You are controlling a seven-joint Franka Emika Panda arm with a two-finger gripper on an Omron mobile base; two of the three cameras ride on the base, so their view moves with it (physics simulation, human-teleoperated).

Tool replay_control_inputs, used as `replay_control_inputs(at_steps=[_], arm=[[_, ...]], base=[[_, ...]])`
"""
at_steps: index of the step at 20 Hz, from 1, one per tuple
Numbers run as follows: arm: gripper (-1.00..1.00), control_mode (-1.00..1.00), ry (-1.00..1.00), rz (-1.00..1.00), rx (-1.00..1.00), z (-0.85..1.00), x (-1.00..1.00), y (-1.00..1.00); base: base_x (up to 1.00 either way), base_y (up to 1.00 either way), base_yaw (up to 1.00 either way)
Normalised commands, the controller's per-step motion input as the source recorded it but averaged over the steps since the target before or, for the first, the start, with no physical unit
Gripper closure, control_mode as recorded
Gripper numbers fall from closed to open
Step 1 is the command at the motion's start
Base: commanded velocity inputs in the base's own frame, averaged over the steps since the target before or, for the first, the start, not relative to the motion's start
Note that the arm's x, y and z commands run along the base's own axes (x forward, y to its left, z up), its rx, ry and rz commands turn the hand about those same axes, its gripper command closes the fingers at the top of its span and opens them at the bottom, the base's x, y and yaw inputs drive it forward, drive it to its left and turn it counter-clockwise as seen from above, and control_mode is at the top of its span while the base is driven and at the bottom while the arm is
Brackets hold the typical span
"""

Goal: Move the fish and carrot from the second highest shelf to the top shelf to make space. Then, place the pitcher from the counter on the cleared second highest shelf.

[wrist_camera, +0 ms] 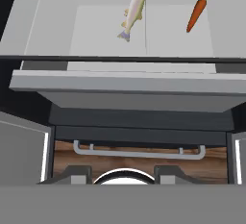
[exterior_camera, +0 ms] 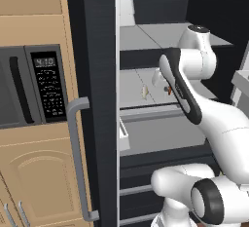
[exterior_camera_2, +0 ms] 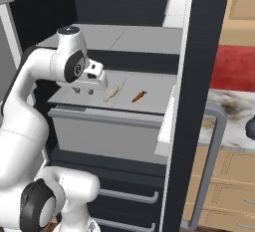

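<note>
Ahead of the partly open, empty gripper (exterior_camera_2: 82, 90), the fish (wrist_camera: 132, 14) lies on the second highest shelf (wrist_camera: 48, 26), long axis running away from the fingers, tail toward them. Beside it, apart, the carrot (wrist_camera: 196, 12) lies parallel, leafy end farthest.

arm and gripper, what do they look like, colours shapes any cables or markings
The arm is glossy white, built of rounded, tubular segments with dark grey to black bands and caps at the joints; a long black stripe runs along one link in the left base view. The gripper has a boxy white body with two small dark fingers. I see no cables or lettering.
</note>
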Motion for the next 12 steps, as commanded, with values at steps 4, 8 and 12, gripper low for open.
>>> replay_control_inputs(at_steps=[4, 8, 12], arm=[[-1.0, -1.0, -0.02, 0.0, 0.0, -0.19, 0.0, 0.0], [-1.0, -1.0, -0.1, 0.0, 0.0, -0.58, 0.04, 0.0], [-1.0, -1.0, -0.11, -0.03, 0.0, -0.59, 0.29, 0.04]], base=[[0.0, 0.0, 0.0], [0.0, 0.0, 0.0], [0.0, 0.0, 0.0]])
